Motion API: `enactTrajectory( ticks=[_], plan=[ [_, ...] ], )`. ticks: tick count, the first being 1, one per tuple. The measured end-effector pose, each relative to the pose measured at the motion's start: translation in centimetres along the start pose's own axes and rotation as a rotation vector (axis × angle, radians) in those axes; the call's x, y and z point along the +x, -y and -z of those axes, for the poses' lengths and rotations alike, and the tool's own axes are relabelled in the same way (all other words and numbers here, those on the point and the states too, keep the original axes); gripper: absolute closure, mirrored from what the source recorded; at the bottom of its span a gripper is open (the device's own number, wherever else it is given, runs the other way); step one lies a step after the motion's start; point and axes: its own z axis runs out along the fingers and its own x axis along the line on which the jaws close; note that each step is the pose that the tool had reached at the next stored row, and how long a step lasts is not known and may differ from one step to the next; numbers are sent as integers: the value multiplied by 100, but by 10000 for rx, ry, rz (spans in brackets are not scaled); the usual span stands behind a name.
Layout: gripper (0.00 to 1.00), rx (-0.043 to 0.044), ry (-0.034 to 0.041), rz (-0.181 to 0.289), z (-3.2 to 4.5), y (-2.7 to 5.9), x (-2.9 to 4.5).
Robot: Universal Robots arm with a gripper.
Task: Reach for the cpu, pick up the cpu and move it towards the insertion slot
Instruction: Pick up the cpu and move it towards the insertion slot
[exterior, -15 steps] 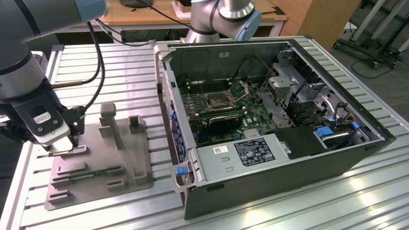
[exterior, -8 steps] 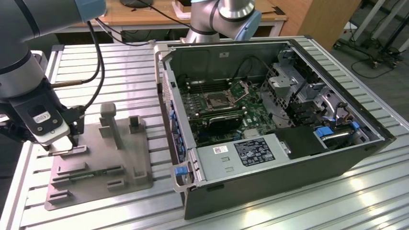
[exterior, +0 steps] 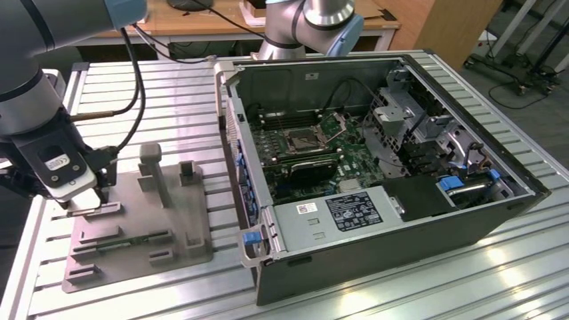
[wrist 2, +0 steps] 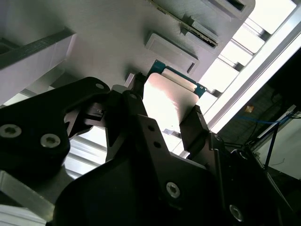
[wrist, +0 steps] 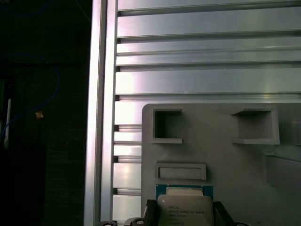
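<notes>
The cpu (wrist 2: pixel 167 101) is a flat square chip with a silvery top and a green rim, and it sits between my two black fingers (wrist 2: pixel 200 128). My gripper (exterior: pixel 89 200) is down at the left edge of the grey plastic tray (exterior: pixel 138 220), at the exterior view's left. It is shut on the cpu (wrist: pixel 186 209), with one finger against each of two opposite edges. The tray's surface lies just behind the chip. The insertion slot (exterior: pixel 302 140), a dark square socket in a shiny metal frame, lies inside the open computer case, well off to the exterior view's right.
The open computer case (exterior: pixel 374 220) has tall walls around the green board. A narrow green memory stick (exterior: pixel 133 241) lies in the tray, which also has upright posts (exterior: pixel 151 167). A second arm's base (exterior: pixel 311 27) stands behind the case. The slatted aluminium table (exterior: pixel 178 87) ends near the tray.
</notes>
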Motion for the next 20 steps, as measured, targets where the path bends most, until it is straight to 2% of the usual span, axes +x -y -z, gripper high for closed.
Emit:
enactTrajectory(
  ticks=[20],
  plan=[
    [46,1,-1,0,58,-2,0]
  ],
)
